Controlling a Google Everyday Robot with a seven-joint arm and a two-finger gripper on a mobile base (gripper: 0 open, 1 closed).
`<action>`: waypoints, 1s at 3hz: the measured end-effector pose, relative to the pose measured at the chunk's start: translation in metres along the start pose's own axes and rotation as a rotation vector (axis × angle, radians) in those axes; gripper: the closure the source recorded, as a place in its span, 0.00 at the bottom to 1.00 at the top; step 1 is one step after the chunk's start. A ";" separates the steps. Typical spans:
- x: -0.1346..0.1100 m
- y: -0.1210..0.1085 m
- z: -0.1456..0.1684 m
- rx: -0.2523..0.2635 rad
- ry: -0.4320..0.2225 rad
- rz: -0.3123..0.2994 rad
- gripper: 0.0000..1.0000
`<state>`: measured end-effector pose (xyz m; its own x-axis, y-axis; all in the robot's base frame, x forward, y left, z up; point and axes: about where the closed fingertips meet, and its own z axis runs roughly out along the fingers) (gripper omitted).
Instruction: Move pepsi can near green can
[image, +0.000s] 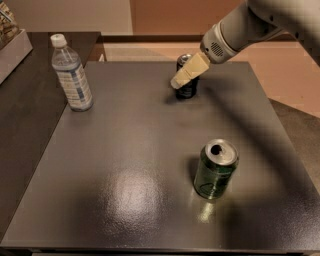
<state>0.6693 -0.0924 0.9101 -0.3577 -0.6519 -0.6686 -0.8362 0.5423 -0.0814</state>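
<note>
A dark grey, glossy table (125, 165) is seen, with glare on its near part. The pepsi can (189, 91) is stood upright at the far edge, right of centre. Its upper part is overlapped by the gripper (179, 80); whether it is gripped cannot be told. The green can (215, 170) is stood near right, well apart from it, and a water bottle (72, 72) far left. A tan floor (280, 70) is seen beyond.

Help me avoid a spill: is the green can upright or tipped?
Upright: the green can stands on its base, silver top up. The hand is at the pepsi can.
</note>
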 end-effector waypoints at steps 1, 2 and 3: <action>-0.001 -0.004 0.011 0.004 0.008 0.002 0.11; 0.000 -0.008 0.017 0.011 0.025 -0.001 0.33; 0.004 -0.012 0.016 0.019 0.042 -0.005 0.56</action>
<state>0.6850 -0.0929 0.8967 -0.3709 -0.6759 -0.6369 -0.8302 0.5486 -0.0988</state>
